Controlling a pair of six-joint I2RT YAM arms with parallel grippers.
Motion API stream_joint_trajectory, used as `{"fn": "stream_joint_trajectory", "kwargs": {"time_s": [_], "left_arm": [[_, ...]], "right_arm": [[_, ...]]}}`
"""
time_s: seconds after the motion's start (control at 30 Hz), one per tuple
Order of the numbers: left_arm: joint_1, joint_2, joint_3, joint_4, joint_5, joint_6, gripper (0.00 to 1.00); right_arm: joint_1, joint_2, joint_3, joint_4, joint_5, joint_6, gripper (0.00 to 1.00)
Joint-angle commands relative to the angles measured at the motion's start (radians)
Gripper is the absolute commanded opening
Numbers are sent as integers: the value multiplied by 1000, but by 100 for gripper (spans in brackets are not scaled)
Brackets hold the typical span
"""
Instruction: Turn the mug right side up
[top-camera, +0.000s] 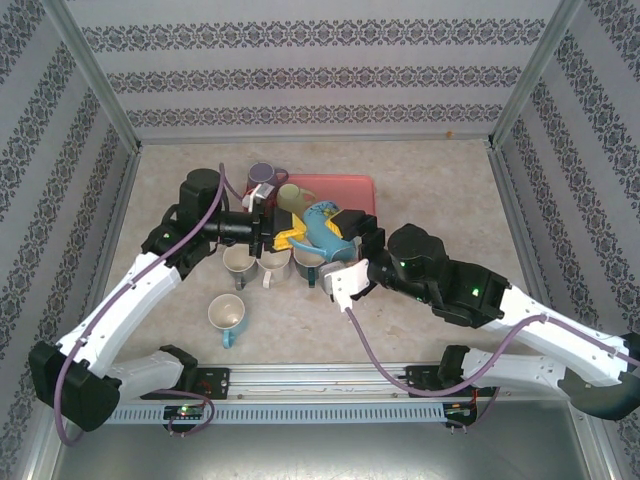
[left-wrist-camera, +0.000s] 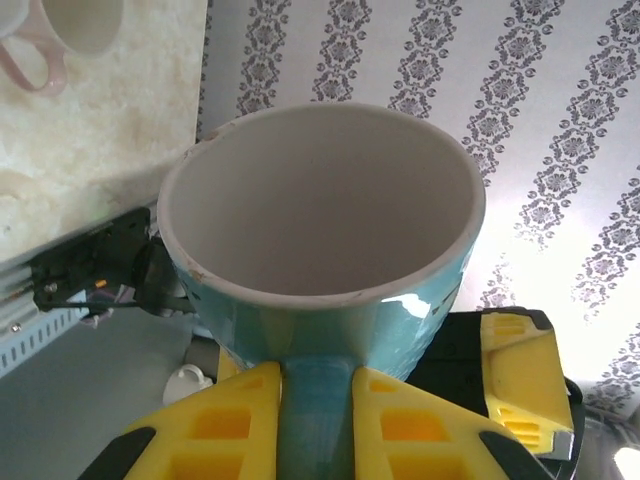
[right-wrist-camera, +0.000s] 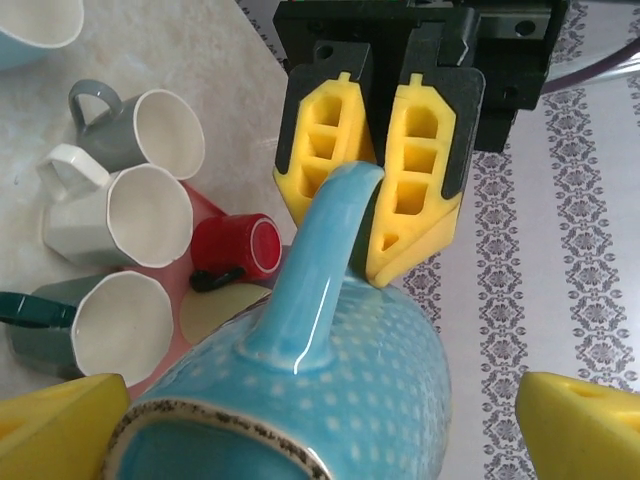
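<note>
Left gripper pinches the turquoise mug, held above the other mugs, probably mid-handover. Left wrist: yellow ribbed pads clamp the glossy handle just ahead; cream interior, speckled rim. Right wrist: right gripper spread wide, flanking the dimpled body untouched, so the handle grip can likely swing it upright.

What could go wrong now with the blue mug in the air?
The left tool grips the blue mug by its handle alone, while the right tool stands open around it; the mug may swivel or slip. With other mugs crowded underneath, a drop could chip them.
</note>
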Motion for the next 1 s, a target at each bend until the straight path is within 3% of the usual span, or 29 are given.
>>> {"fn": "stream_joint_trajectory", "kwargs": {"time_s": [0.0, 0.13, 0.23, 0.33, 0.4, 0.47, 0.6, 0.7, 0.83, 0.97], "left_arm": [[19, -57, 98, -90, -54, 174, 0], [23, -59, 234, -362, -200, 456, 0], [24, -69, 315, -512, -339, 634, 0], [19, -83, 362, -620, -476, 781, 0], [3, -110, 357, -646, -565, 849, 0], [-29, -144, 330, -653, -653, 908, 0], [-146, -221, 237, -642, -854, 974, 0], [-295, -289, 144, -600, -1034, 993, 0], [-490, -358, 21, -537, -1243, 1007, 0], [-697, -356, -68, -484, -1433, 1037, 0]], "right_arm": [[-7, -22, 23, -29, 7, 54, 98], [-23, -30, 44, -113, -10, 92, 98], [-66, -33, 74, -135, -43, 204, 98], [-131, -3, 156, -113, -21, 458, 98], [-165, 47, 251, -115, 76, 687, 98], [-209, 121, 389, -213, 128, 878, 98], [-242, 194, 529, -284, 92, 1012, 97], [-255, 176, 484, -144, 67, 1078, 93], [-329, 232, 580, -205, -21, 1237, 95], [-342, 241, 577, -196, -54, 1269, 98]]}}
